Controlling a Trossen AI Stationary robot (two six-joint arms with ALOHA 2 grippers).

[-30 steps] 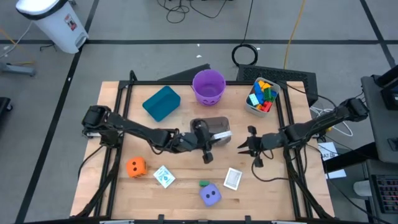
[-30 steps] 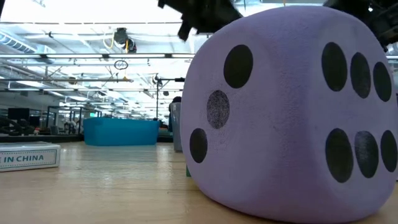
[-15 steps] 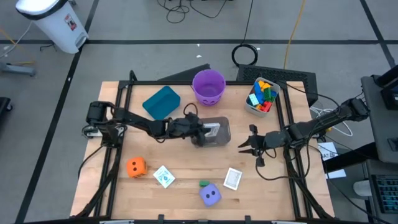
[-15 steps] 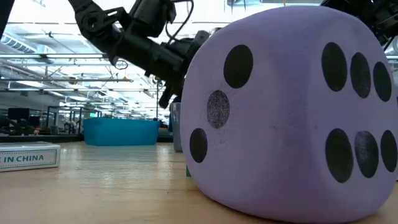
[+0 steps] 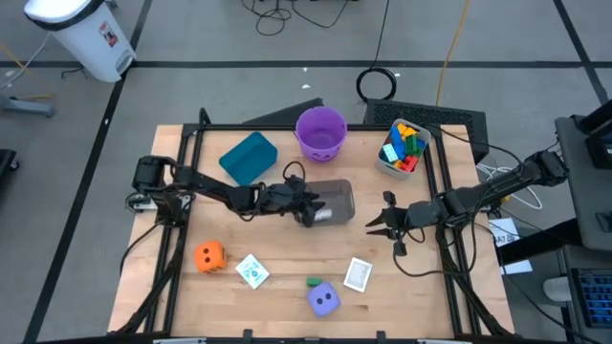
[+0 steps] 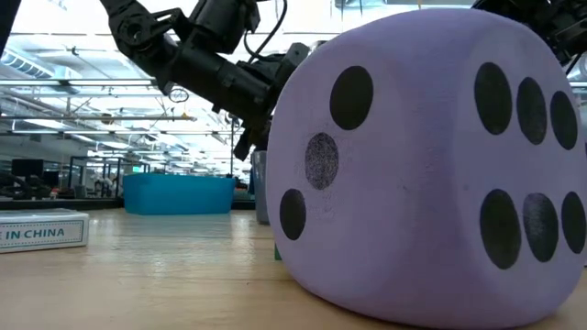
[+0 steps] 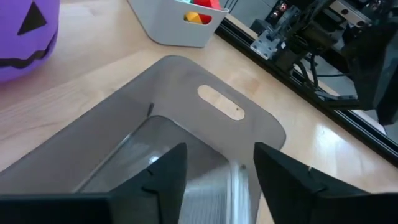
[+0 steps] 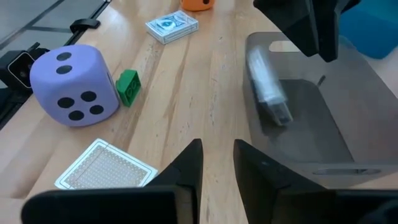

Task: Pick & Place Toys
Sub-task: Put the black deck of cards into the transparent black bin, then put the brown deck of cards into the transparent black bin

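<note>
The left gripper (image 5: 304, 204) hangs over the near-left rim of the grey tub (image 5: 337, 194) at the middle of the worktop (image 5: 277, 287), its 2 fingers (image 7: 163, 176) parted with nothing between them. Directly beneath, a wrapped card deck (image 8: 267, 86) is blurred inside the tub, apparently just released and dropping in; its long axis seems to run along the tub's length. The tub's flat lip with an oval slot (image 7: 220, 102) lies beyond the fingertips.

The right gripper (image 5: 382, 224) waits just right of the tub, toward the worktop's right edge, its fingers (image 8: 186, 167) a narrow gap apart and empty.

The next move turns on which loose toy lies nearest. From the left gripper the remaining toys all lie toward the near edge: a blue-backed card deck (image 5: 252, 271) and the orange die (image 5: 208, 255) toward the near-left corner, the purple die (image 5: 323, 299) with a green block (image 5: 313, 282) touching or just beside it at the middle of the near edge. A flat white card (image 5: 357, 274) lies right of the purple die, nearer the right gripper than the left.

At the far edge stand the teal bin (image 5: 249, 158), the purple bucket (image 5: 320, 132) and a white tub of coloured blocks (image 5: 402, 148) at the far-right corner. Nothing stands between either gripper and the near-edge toys, though the 2 arms are close together at the tub.
</note>
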